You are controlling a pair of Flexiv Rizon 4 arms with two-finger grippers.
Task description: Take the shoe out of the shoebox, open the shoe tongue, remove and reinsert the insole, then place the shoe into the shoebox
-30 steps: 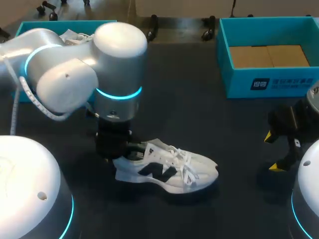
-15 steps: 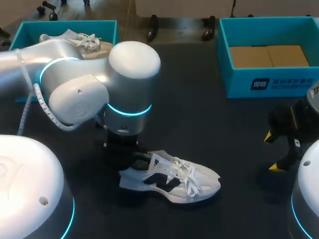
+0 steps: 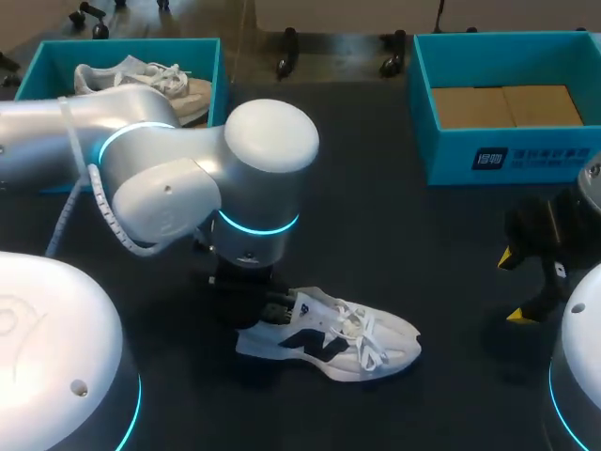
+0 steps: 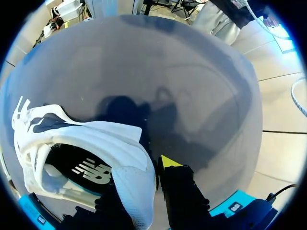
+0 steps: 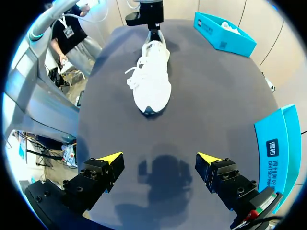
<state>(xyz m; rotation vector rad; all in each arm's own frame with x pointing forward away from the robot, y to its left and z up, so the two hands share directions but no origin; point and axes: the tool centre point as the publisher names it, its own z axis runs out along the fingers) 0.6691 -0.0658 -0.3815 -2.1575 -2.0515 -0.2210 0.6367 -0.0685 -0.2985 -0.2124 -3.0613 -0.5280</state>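
White shoe [image 3: 329, 338] lies on the dark surface [image 3: 376, 216], its heel pinched by the left claw [image 4: 146, 175]; the right claw [image 5: 160, 160] hangs wide open.

The white shoe [image 3: 331, 338] with a dark side logo stands upright, well apart from the open teal shoebox [image 3: 512, 158].

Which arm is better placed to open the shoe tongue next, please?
Probably the right: the right gripper is open and empty, while the left gripper clamps the shoe at its heel.
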